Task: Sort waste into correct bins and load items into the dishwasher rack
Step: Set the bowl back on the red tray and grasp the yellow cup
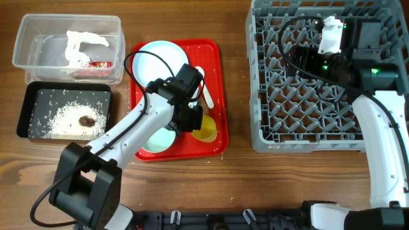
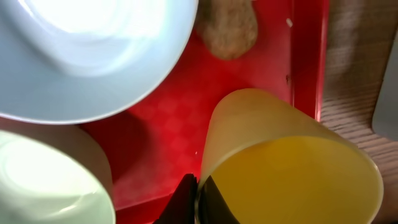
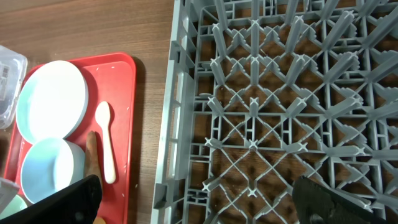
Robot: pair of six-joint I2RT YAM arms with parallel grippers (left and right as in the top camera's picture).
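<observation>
Black tips of your left gripper (image 2: pixel 196 198) show at the bottom edge of the left wrist view. The jaws are drawn nearly together, with what looks like the thin wall of the yellow cup (image 2: pixel 283 165) pinched between them (one tip reads only as a dark shape through the plastic).

The cup sits on the right-hand part of the red tray (image 2: pixel 186 118), close to the tray's lip. Its mouth faces the lens and is tipped toward the lower right; its base end is in frame, toward the upper left.

Around it:
- large plate (image 2: pixel 81 56) above left of the cup
- teal bowl (image 2: pixel 37 180) at lower left
- sausage stick (image 2: pixel 227 28) lying apart at the top

Key relation: the dishwasher rack (image 1: pixel 319 144) lies to the cup's right across a bare strip of table, so your carry should run sideways over the tray lip toward the rack's near wall. The left arm has the cup. The right gripper (image 3: pixel 202 202) hangs over the rack with its fingers wide apart and holds nothing.

Hard to read: from overhead the left arm covers part of the tray and partly hides the cup (image 1: pixel 206 132). The white spoon (image 3: pixel 106 143) shows best from the right wrist.
</observation>
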